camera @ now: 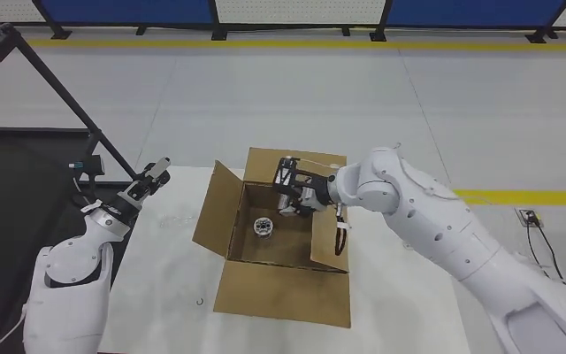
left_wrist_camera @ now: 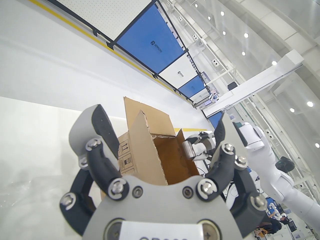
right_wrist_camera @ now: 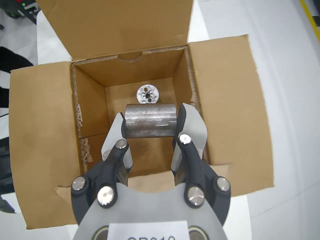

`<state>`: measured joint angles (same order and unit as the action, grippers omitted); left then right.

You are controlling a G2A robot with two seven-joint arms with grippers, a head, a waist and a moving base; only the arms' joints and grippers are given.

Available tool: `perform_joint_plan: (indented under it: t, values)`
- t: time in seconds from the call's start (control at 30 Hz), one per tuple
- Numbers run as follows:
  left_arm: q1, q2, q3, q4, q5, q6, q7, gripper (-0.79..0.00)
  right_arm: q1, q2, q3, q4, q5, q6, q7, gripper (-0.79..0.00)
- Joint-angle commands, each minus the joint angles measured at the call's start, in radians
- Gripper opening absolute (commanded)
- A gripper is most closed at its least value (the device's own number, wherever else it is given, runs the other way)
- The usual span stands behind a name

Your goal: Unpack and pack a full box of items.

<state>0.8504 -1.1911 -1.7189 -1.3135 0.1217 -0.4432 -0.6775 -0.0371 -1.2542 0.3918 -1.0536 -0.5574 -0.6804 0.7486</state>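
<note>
An open cardboard box (camera: 329, 301) (right_wrist_camera: 230, 96) (left_wrist_camera: 147, 148) stands on the white table with three flaps spread and the right one leaning in over the opening. My right gripper (right_wrist_camera: 151, 121) (camera: 288, 193) is over the box's opening, shut on a grey metal cylinder (right_wrist_camera: 150, 121) (left_wrist_camera: 188, 149) held sideways between its fingers. On the box floor below lies a round metal disc with holes (right_wrist_camera: 148, 94) (camera: 263, 227). My left gripper (left_wrist_camera: 160, 128) (camera: 157, 173) hangs open and empty above the table to the left of the box, tilted upward.
The white table (camera: 159, 283) has bare room left of the box. A black frame with a small device (camera: 88, 165) stands at the table's far left corner. Blue and white fence panels (camera: 133, 11) line the room's far side.
</note>
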Motion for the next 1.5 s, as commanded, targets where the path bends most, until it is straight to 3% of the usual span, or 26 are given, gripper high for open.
perform_joint_plan:
  t: [0.0, 0.27, 0.57, 0.73, 1.47]
  values:
    - [0.000, 0.000, 0.000, 0.000, 0.000, 0.000, 0.000, 0.000, 0.008, -0.028, -0.027, 0.023, -0.001, 0.019, 0.019, -0.785]
    - [0.000, 0.000, 0.000, 0.000, 0.000, 0.000, 0.000, 0.000, 0.034, -0.163, -0.134, 0.182, -0.056, 0.064, 0.063, -0.785]
    - [0.000, 0.000, 0.000, 0.000, 0.000, 0.000, 0.000, 0.000, 0.034, -0.163, -0.134, 0.182, -0.056, 0.064, 0.063, -0.785]
    - [0.000, 0.000, 0.000, 0.000, 0.000, 0.000, 0.000, 0.000, 0.001, -0.177, -0.135, 0.201, -0.084, 0.123, 0.050, -0.785]
    - [0.000, 0.000, 0.000, 0.000, 0.000, 0.000, 0.000, 0.000, -0.027, -0.414, -0.209, 0.542, -0.177, 0.119, 0.086, -0.785]
